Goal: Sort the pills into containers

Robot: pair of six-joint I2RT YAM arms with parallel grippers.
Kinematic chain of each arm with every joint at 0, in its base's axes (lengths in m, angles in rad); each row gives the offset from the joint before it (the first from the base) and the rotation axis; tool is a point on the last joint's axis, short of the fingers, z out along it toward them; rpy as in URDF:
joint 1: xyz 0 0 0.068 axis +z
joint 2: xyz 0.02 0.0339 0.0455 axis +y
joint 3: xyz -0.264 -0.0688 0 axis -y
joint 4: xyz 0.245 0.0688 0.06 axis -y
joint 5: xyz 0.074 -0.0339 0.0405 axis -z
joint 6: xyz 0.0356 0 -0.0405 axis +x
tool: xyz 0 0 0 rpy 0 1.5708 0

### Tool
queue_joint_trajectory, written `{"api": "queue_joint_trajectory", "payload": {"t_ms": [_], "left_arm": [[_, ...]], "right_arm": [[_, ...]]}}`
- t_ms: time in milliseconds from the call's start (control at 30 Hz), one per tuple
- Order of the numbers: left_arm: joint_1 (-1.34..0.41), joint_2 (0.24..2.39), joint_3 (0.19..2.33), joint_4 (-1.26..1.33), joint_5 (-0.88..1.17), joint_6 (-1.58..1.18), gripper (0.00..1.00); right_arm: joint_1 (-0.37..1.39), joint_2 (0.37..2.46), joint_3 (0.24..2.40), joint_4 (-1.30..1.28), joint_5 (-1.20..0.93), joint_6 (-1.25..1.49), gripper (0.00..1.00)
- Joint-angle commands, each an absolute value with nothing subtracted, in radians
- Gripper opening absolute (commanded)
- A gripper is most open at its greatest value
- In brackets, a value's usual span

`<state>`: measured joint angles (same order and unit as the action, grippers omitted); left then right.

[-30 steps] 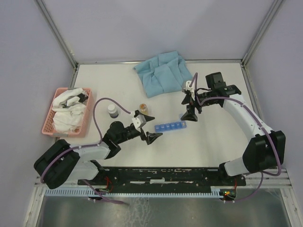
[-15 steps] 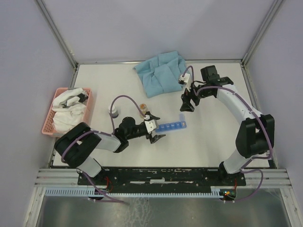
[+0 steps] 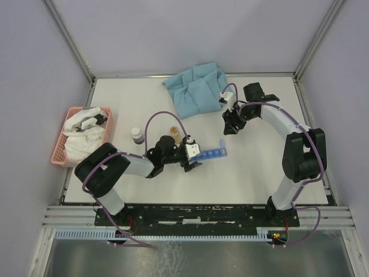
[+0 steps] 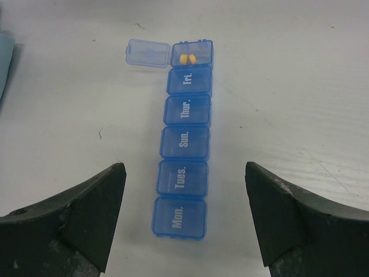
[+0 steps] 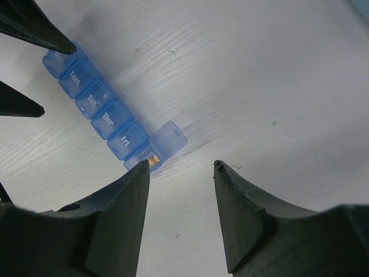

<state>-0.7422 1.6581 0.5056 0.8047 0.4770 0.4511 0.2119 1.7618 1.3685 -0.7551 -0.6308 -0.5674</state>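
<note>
The containers (image 4: 184, 140) are a blue strip of day-labelled compartments on the white table, also in the top view (image 3: 210, 153) and the right wrist view (image 5: 95, 103). The end compartment past "Fri." stands with its lid (image 4: 149, 53) flipped open. Two orange pills (image 4: 188, 59) lie inside it, and they peek out beside my right finger (image 5: 154, 160). My left gripper (image 4: 184, 168) is open, straddling the "Mon." end without touching it (image 3: 192, 157). My right gripper (image 5: 181, 167) hovers open over bare table beyond the open end (image 3: 232, 123), with nothing between its fingers.
An amber bottle (image 3: 173, 131) and a white-capped bottle (image 3: 137, 135) stand left of the strip. A pink basket (image 3: 59, 151) of white cloth sits at the left edge. A folded blue cloth (image 3: 196, 89) lies at the back.
My left gripper has slid right up to the strip's "Mon." end. My right gripper has come down near the strip's open end, and its jaws have narrowed.
</note>
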Motion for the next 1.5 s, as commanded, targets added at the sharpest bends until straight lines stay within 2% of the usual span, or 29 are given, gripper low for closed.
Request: {"api": "queue_joint_trajectory", "payload": {"t_ms": [0, 267, 467, 600, 800, 1467], "left_arm": [[-0.738, 1.667, 0.613, 0.621, 0.457, 0.486, 0.87], [-0.740, 1.645, 0.627, 0.559, 0.413, 0.485, 0.87], [-0.740, 1.669, 0.606, 0.614, 0.403, 0.483, 0.87], [-0.741, 1.696, 0.619, 0.618, 0.409, 0.486, 0.86], [-0.741, 1.723, 0.637, 0.609, 0.416, 0.488, 0.80], [-0.740, 1.757, 0.677, 0.578, 0.398, 0.472, 0.48]], "right_arm": [[0.210, 1.784, 1.385, -0.729, -0.616, -0.533, 0.56], [0.210, 1.800, 1.393, -0.734, -0.619, -0.525, 0.56], [0.210, 1.822, 1.403, -0.744, -0.612, -0.516, 0.55], [0.210, 1.838, 1.408, -0.745, -0.598, -0.502, 0.50], [0.210, 1.873, 1.426, -0.752, -0.581, -0.477, 0.41], [0.204, 1.908, 1.434, -0.732, -0.557, -0.423, 0.37]]}}
